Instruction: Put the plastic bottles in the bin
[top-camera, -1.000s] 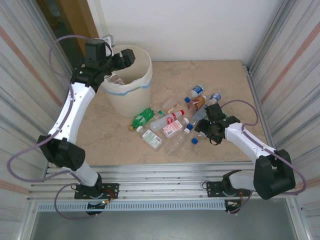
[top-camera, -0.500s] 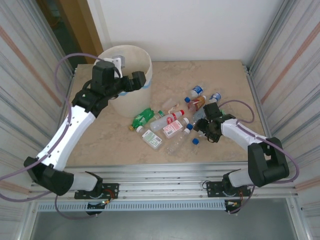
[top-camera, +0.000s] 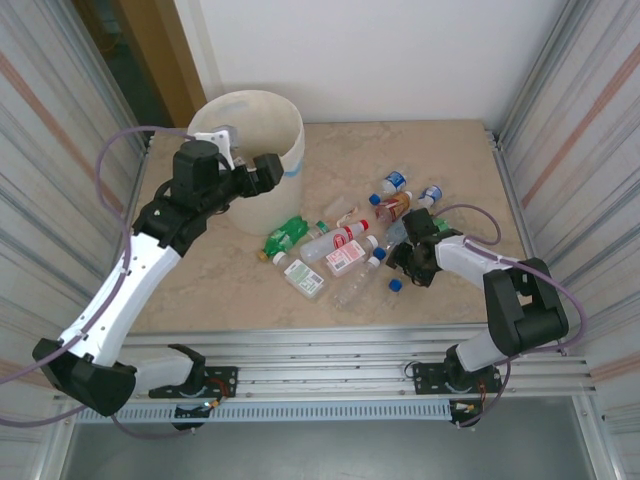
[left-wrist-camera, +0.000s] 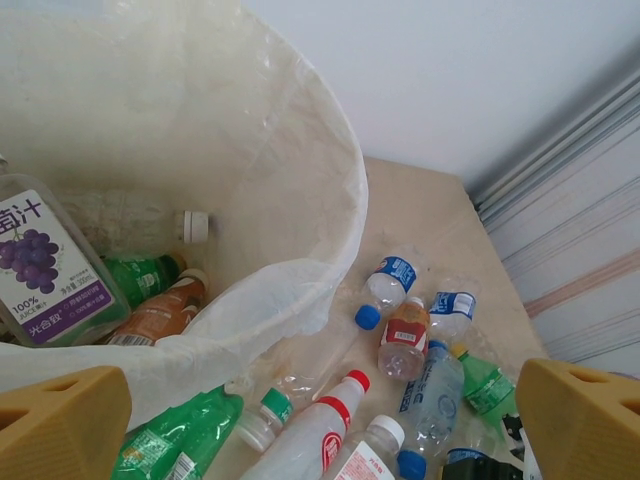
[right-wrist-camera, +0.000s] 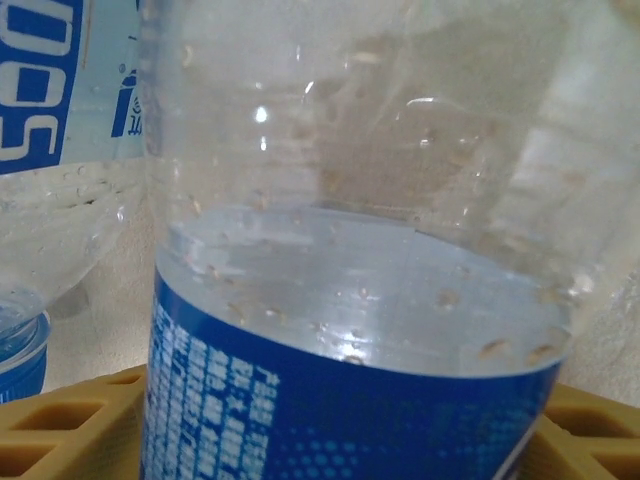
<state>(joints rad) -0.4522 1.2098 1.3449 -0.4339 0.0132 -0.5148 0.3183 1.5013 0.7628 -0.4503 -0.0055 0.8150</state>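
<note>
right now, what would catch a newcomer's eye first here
A heap of plastic bottles lies mid-table, right of the cream bin, which already holds several. The right gripper is down among them, a clear blue-labelled bottle between its fingers; the open left gripper hangs by the bin.

Beige tabletop (top-camera: 225, 285), white back wall (top-camera: 400, 50), ribbed side panels (top-camera: 590, 120)

Purple-label bottle (left-wrist-camera: 45, 265): "100%". Pale-blue-label bottle (right-wrist-camera: 60, 90): "500".
</note>
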